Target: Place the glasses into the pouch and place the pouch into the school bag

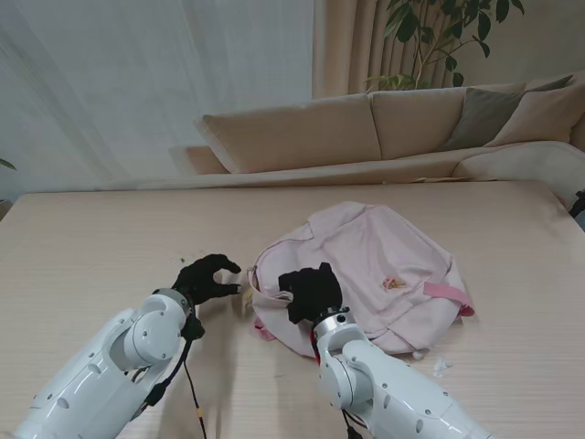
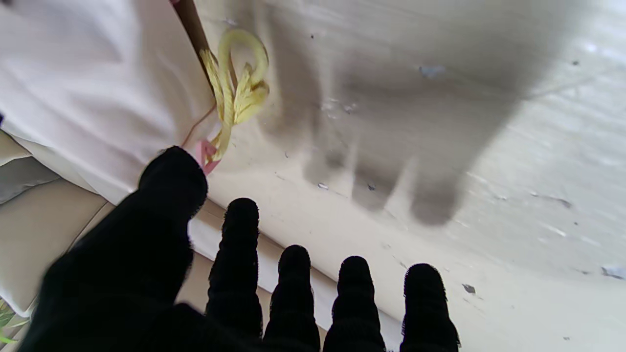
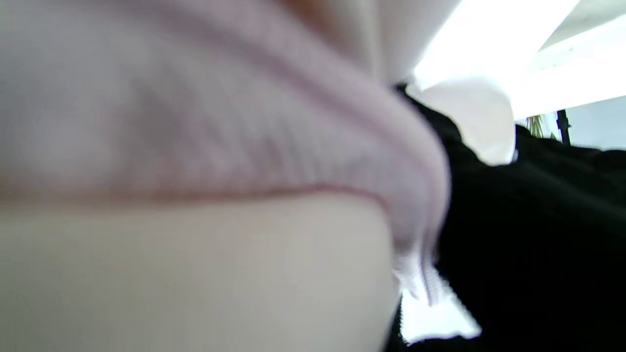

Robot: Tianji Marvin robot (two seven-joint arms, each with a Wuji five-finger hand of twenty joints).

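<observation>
Lying flat on the desk [image 1: 82,238], the pink school bag [image 1: 366,265] runs its long axis from near-left to far-right in the stand view, its open mouth edge facing left and a pink strap [image 1: 448,297] trailing off its right side. A small orange patch [image 1: 395,283] sits on the fabric; no writing on it is legible. The right hand [image 1: 311,291] rests on the bag's near-left edge, fingers curled into the fabric, which fills the right wrist view as a blur. The left hand [image 1: 208,278] hovers just left of the bag, fingers apart, holding nothing. A yellow cord [image 2: 234,93] with a pink tip lies beside the bag's edge. Neither glasses nor pouch can be made out.
</observation>
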